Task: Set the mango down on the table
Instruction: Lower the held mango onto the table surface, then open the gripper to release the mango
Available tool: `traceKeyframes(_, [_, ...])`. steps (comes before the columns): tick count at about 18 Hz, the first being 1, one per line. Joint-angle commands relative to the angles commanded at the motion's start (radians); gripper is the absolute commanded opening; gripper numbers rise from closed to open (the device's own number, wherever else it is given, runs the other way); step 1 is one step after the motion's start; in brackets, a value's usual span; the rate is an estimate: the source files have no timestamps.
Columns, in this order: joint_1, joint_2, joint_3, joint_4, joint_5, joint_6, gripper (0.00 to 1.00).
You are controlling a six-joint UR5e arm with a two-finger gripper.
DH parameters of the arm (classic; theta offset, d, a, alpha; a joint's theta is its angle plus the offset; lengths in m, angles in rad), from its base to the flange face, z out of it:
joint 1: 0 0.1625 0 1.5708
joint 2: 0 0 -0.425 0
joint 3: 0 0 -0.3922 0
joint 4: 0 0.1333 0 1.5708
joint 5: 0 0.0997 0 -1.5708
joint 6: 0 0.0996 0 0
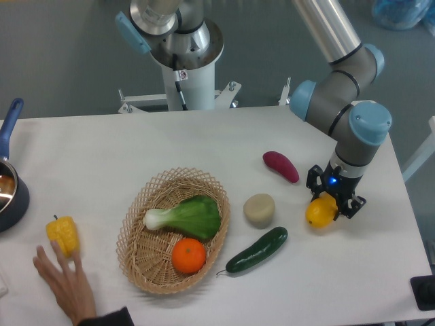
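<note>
The mango (320,212), a smooth yellow oval fruit, is at the right side of the white table (102,156), low over or on its surface. My gripper (333,199) points straight down over it, with its black fingers on either side of the fruit's upper end. It looks shut on the mango. The wrist hides the top of the fruit, so contact with the table cannot be told.
A wicker basket (136,224) at centre holds a bok choy (187,216) and an orange (188,256). A cucumber (257,250), a beige round piece (259,210) and a purple sweet potato (281,166) lie left of the mango. A person's hand (64,282) touches a yellow pepper (62,234). A pot (7,193) is at the left edge.
</note>
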Motion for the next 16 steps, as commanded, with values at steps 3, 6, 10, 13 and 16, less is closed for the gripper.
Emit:
traceKeyframes(3, [0.0, 0.0, 0.003, 0.0, 0.0, 0.002, 0.91])
traceKeyframes(6, [0.0, 0.0, 0.005, 0.0, 0.0, 0.002, 0.98])
traceKeyframes(10, [0.005, 0.032, 0.017, 0.0, 0.0, 0.0, 1.0])
traceKeyframes(13, [0.008, 0.08, 0.02, 0.002, -0.002, 0.009, 1.0])
traceKeyframes(16, [0.011, 0.132, 0.057, -0.002, 0.002, 0.018, 1.0])
